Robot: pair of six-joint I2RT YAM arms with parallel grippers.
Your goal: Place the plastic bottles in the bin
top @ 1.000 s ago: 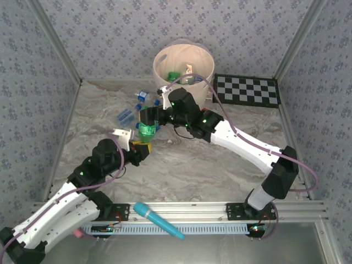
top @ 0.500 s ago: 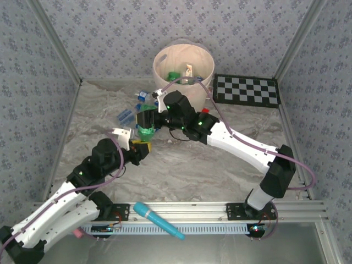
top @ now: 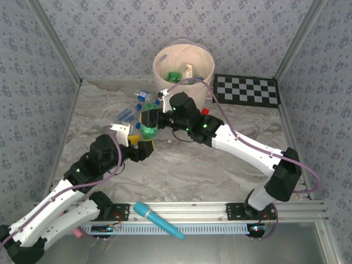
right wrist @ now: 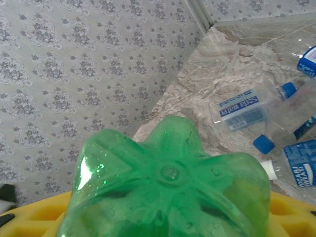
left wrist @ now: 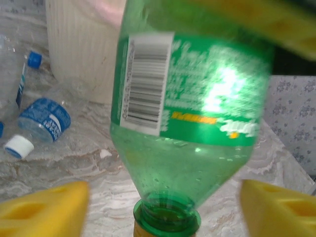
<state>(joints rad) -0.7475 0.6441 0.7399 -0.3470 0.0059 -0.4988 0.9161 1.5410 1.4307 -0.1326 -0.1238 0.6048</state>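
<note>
My right jaws grip the green bottle (top: 147, 131) at its base, cap down, above the tabletop (top: 192, 176) near the bin (top: 165, 69). My left jaws stand open beside its neck, not touching, so I judge the right arm alone carries it.

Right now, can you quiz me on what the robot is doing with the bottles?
1. True or false: the bin is tipped over.
2. Which hand grips the green bottle?
3. Labels on the clear bottles: A red, B blue, C yellow?
Key: 1 false; 2 the right hand; 3 B.
</note>
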